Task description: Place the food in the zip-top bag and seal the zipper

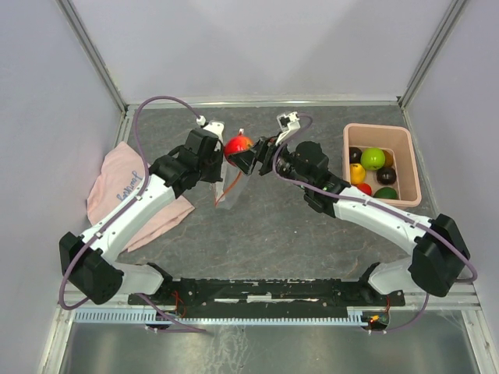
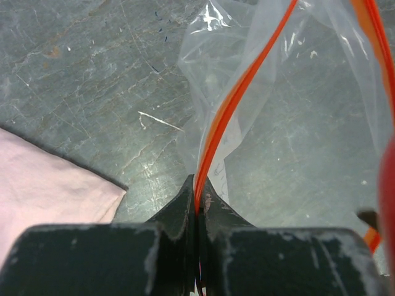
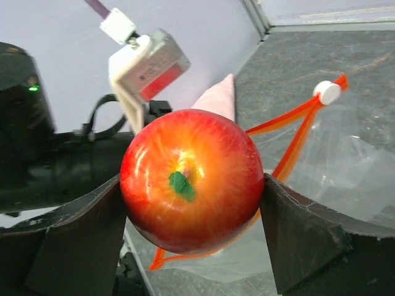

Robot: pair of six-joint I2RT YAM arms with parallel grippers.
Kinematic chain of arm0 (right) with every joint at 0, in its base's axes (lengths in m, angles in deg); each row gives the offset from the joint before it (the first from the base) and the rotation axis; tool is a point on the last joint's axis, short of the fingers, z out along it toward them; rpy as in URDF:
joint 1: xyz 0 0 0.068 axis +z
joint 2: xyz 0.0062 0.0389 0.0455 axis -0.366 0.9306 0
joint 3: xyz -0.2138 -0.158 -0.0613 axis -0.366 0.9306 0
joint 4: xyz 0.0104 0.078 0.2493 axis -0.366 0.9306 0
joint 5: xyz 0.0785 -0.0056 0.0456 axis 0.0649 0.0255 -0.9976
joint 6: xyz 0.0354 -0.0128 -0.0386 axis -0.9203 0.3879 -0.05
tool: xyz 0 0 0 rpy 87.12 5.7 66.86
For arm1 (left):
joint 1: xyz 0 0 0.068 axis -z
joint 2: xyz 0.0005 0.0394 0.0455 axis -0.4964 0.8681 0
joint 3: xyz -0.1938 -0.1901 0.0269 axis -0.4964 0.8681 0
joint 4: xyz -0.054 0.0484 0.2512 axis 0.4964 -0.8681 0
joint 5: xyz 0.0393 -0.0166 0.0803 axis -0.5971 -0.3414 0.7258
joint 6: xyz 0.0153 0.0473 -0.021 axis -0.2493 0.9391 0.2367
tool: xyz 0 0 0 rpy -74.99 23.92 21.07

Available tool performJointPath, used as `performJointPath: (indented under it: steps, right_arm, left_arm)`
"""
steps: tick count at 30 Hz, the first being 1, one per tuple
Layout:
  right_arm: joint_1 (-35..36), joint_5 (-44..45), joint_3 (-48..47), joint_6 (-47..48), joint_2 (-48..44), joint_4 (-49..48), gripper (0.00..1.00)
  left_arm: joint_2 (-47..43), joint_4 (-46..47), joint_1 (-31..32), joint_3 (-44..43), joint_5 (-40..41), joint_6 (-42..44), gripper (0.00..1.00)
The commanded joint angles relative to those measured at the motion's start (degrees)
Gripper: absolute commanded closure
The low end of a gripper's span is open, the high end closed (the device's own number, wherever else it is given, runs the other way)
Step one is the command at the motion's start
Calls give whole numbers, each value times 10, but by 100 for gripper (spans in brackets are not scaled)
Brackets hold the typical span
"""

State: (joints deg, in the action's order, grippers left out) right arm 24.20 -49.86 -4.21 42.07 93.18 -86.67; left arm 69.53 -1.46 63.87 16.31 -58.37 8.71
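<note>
Your tabletop (image 1: 273, 234) is grey and marbled, boxed in by pale walls (image 1: 257, 47), with a pink cloth (image 1: 117, 183) left and a pink bin (image 1: 378, 127) (more toy fruit (image 1: 373, 159) inside) right. Your left gripper (image 2: 197, 191) pinches tight the orange zipper (image 2: 229, 108) of the clear bag (image 2: 321, 111); your right gripper (image 3: 192, 209), spread wide, clamps a red apple (image 3: 191, 179) beside the bag's mouth. From above the bag is barely visible.

The tabletop (image 1: 273, 234) is a dark grey, stone-patterned surface enclosed by pale walls. A crumpled pink cloth (image 1: 125, 191) lies flat at its left edge. A pink rectangular bin (image 1: 414, 171) stands at the right rear, well apart from the cloth.
</note>
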Motion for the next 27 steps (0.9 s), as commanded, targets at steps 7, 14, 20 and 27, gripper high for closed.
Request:
performJointPath:
  steps: [7,14,20,27]
  right_arm:
    - [6,33,4,51,43,52,42]
    - [6,54,-4,94,38,117,42]
    - [6,43,-44,124,52,168,39]
    - [6,114,-90,92,70,243,40]
  left_arm:
    - [-29,51,-9,0,-89,-9,97]
    - [-32,55,-22,2,-101,-10,97]
    - [-23,56,-23,1,-127,-8,97]
    - [-11,58,-23,1,-162,-5,97]
